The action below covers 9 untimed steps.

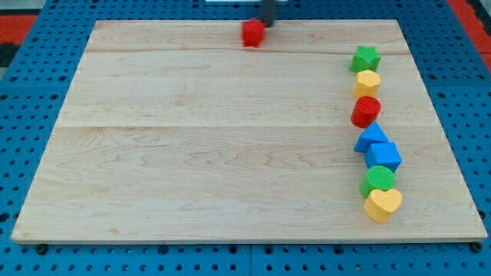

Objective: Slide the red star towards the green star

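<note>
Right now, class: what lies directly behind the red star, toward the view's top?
My tip stands just behind the red star, at its upper right, apparently touching. Whether they truly touch cannot be seen; the picture is blurred there.

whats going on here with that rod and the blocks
My tip is at the board's top edge, right next to the red star, on its upper right. The green star sits far off toward the view's right, heading a column of blocks: yellow, red, two blue, green, yellow. The red star has not yet closed that gap.
</note>
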Each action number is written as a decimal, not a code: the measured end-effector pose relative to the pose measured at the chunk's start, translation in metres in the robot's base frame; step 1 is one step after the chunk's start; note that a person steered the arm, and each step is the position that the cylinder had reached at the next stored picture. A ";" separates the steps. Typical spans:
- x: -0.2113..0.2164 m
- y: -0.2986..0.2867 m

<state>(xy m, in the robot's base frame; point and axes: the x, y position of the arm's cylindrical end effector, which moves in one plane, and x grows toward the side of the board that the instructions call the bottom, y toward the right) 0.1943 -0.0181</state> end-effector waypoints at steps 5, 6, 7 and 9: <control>0.050 -0.080; 0.048 -0.061; 0.040 -0.038; 0.039 0.059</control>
<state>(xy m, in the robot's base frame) 0.2334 0.0406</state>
